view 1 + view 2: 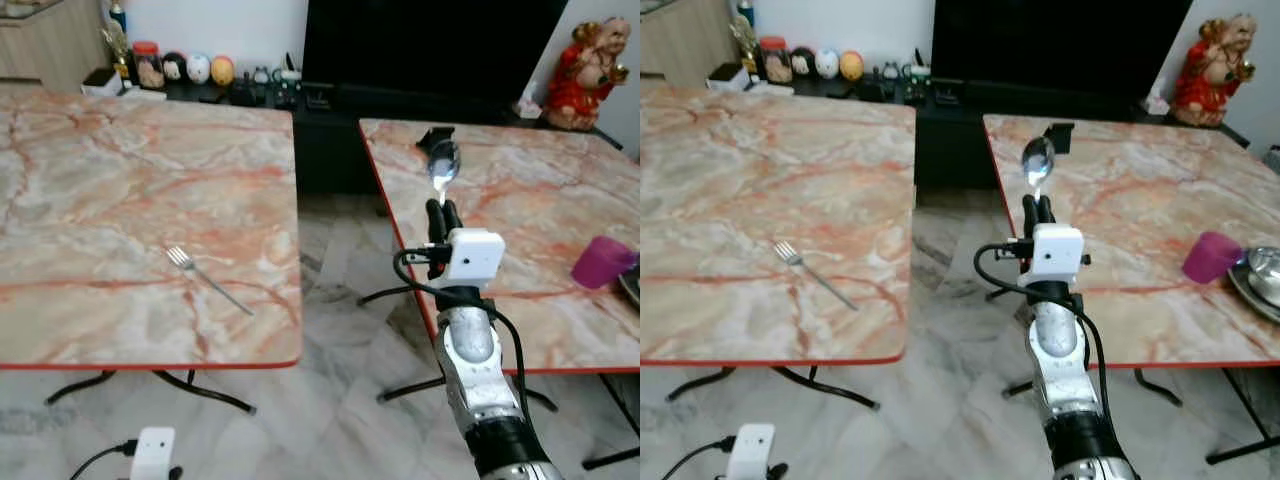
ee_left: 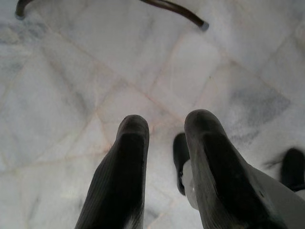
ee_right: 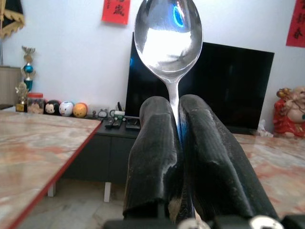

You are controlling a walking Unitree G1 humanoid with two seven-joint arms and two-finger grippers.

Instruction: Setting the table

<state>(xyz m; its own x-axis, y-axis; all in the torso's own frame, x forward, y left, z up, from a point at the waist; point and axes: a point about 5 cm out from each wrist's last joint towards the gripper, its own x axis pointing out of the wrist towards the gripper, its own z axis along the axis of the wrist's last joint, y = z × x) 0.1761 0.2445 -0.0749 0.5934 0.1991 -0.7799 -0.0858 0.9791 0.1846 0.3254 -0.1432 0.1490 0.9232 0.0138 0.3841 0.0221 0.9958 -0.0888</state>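
The right hand is clamping a spoon upright by its handle, over the right bench. The fork is lying on the left bench at four o'clock. Judging by this, the spoon is being carried over the right bench (placing it there seems next). The left hand is hanging with fingers apart above the floor.

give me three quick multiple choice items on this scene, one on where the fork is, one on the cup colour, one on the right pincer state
1. Where does the fork lie?
A. on the left table
B. on the floor
C. in the cup

2. What colour is the cup?
A. green
B. purple
C. white

3. What is the right pincer doing?
A. open and empty
B. shut on a fork
C. shut on the spoon

Key: 1 A, the fork rests on that marble top. 2 B, the cup on the right table is purple. 3 C, both fingers clamp the spoon's handle, bowl upward.
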